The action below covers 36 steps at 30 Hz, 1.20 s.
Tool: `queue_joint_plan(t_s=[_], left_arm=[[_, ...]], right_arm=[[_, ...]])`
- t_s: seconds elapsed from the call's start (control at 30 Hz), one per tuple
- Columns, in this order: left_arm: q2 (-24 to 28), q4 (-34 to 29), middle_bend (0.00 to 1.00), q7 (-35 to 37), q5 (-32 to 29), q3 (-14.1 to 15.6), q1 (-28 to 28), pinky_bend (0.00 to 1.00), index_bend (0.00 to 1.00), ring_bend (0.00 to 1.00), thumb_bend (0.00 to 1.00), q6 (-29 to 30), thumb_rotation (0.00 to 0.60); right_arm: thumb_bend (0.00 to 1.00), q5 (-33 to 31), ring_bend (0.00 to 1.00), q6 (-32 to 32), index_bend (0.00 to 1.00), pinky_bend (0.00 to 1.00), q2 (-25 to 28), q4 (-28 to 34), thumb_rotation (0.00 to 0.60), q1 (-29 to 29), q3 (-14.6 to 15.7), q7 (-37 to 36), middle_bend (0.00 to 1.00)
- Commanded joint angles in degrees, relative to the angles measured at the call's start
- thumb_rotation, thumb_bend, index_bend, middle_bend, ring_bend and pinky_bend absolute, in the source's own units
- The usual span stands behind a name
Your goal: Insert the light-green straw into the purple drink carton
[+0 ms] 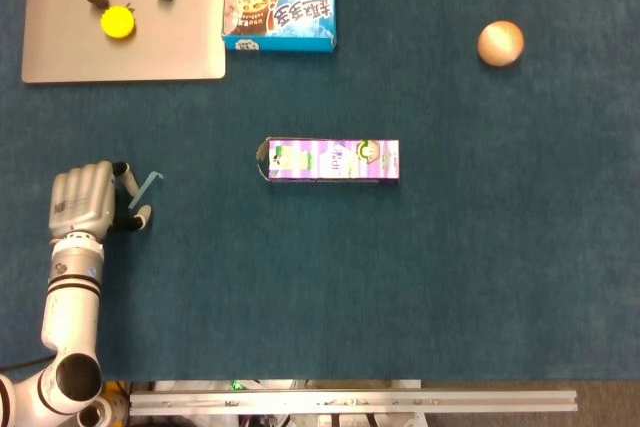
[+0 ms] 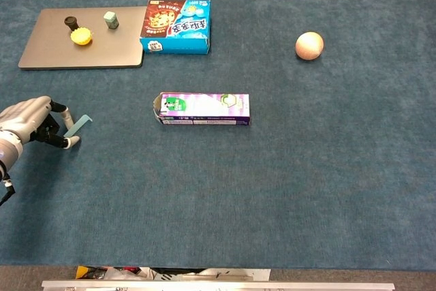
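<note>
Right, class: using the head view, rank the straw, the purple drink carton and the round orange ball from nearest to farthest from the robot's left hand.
1. Light-green straw: right beside the left hand, at its fingers.
2. Purple drink carton: lying on its side mid-table, to the hand's right.
3. Orange ball: far right, towards the table's top edge.
</note>
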<state>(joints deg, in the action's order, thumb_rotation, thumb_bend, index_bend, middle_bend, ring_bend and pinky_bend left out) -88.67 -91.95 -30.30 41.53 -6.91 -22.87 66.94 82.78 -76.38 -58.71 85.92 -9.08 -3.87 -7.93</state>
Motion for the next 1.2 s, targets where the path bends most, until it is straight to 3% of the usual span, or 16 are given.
queue_joint_plan(t_s=[0.03, 0.33, 0.6, 0.77, 0.93, 1.2], left_arm=[[0.01, 0.07, 0.93, 0.14, 0.04, 0.11, -0.08, 0.96, 0.52, 0.95, 0.3, -0.12, 0.493], [-0.11, 0.46, 0.93, 0.54, -0.1, 0.19, -0.29, 0.97, 0.53, 0.95, 0.35, -0.17, 0.497], [-0.2, 1.58, 0.95, 0.6, 0.85, 0.53, -0.73, 0.98, 0.58, 0.96, 0.38, -0.56, 0.59], [0.79, 1.53, 0.95, 0.76, 1.07, 0.29, -1.45, 0.98, 0.6, 0.97, 0.39, -1.96, 0.6], [5.46, -2.18, 0.95, -0.69, 0.82, -0.22, -3.74, 0.98, 0.6, 0.97, 0.4, -5.63, 0.598], [16.04, -10.85, 0.95, -5.59, -8.33, -1.12, -11.82, 0.98, 0.6, 0.97, 0.41, -16.49, 0.559]], right_arm=[[0.33, -0.11, 0.06, 0.03, 0.05, 0.04, -0.01, 0.01, 0.6, 0.03, -0.02, 0.07, 0.25], [0.33, -0.36, 0.06, 0.3, 0.05, 0.04, 0.01, 0.12, 0.6, 0.03, -0.06, 0.33, 0.25], [0.33, -0.53, 0.06, 0.53, 0.05, 0.04, 0.0, 0.08, 0.6, -0.05, -0.15, 0.44, 0.25], [0.33, -0.5, 0.06, 0.33, 0.05, 0.04, 0.06, 0.16, 0.6, 0.02, -0.22, 0.45, 0.25], [0.33, 0.12, 0.06, 0.43, 0.05, 0.04, 0.25, 0.42, 0.6, -0.29, -0.18, 0.72, 0.25], [0.33, 1.38, 0.06, 1.08, 0.05, 0.04, 0.09, 1.02, 0.6, -1.35, -0.1, 1.53, 0.25]])
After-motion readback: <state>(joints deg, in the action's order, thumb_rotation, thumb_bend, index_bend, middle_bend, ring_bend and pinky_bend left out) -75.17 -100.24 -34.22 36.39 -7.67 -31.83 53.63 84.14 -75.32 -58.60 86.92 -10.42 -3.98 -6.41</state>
